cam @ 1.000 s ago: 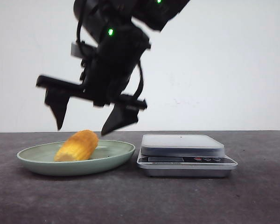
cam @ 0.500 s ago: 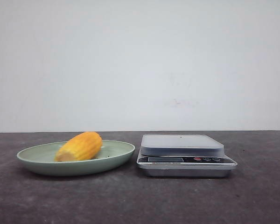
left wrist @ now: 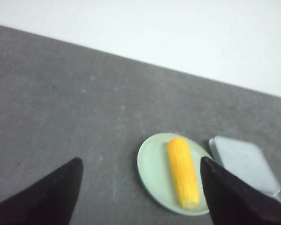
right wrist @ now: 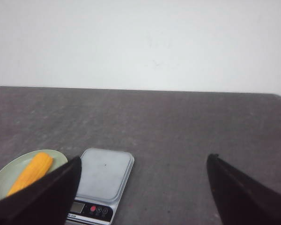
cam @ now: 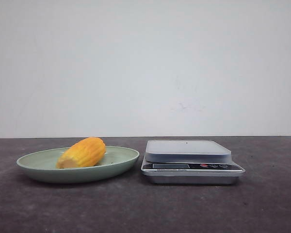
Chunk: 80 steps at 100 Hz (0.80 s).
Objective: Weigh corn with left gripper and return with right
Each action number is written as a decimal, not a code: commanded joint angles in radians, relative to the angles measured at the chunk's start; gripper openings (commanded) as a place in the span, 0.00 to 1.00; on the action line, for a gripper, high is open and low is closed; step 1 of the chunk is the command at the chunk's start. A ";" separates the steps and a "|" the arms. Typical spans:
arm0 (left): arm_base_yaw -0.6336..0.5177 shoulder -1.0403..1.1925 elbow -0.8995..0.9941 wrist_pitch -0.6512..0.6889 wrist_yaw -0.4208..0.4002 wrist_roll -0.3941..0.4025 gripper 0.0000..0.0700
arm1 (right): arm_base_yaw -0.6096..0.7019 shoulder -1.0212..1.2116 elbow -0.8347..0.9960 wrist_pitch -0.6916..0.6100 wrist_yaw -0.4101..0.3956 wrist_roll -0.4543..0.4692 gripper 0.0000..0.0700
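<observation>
The corn (cam: pixel 82 152) is left uncovered from above; the scale (cam: pixel 191 161) is set just beside the plate (cam: pixel 121 158).

We see the corn (cam: pixel 82 152) lying on its side in the plate (cam: pixel 119 164), which sits on the table (cam: pixel 145 208) toward our left. Just beside the plate, to its right, stands the scale (cam: pixel 191 161), its button strip facing the front. Behind both, the wall (cam: pixel 145 68) rises from the table's far edge.
</observation>
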 commanded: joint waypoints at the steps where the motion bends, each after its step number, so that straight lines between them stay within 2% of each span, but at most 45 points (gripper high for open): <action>1: -0.005 -0.001 -0.001 0.048 -0.005 0.051 0.51 | 0.005 -0.055 -0.044 0.014 -0.002 0.021 0.77; 11: -0.005 -0.001 -0.028 0.110 -0.002 0.078 0.40 | 0.005 -0.124 -0.142 0.031 -0.003 0.030 0.73; 18: -0.005 0.000 -0.048 0.138 0.011 0.080 0.28 | 0.005 -0.155 -0.208 0.043 -0.005 0.039 0.60; 20: -0.005 0.000 -0.056 0.146 0.017 0.080 0.22 | 0.005 -0.160 -0.224 0.044 -0.008 0.040 0.55; 23: -0.005 0.000 -0.064 0.155 0.024 0.080 0.13 | 0.005 -0.164 -0.247 0.047 -0.009 0.041 0.44; 26: -0.005 0.000 -0.073 0.162 0.031 0.081 0.00 | 0.005 -0.167 -0.268 0.053 -0.010 0.044 0.29; 30: -0.005 0.000 -0.086 0.172 0.032 0.082 0.01 | 0.005 -0.167 -0.293 0.064 -0.010 0.048 0.01; 54: -0.005 0.000 -0.114 0.236 0.032 0.099 0.01 | 0.005 -0.166 -0.367 0.212 -0.029 0.059 0.02; 80: -0.005 0.000 -0.114 0.242 0.031 0.095 0.01 | 0.005 -0.166 -0.366 0.222 -0.025 0.066 0.02</action>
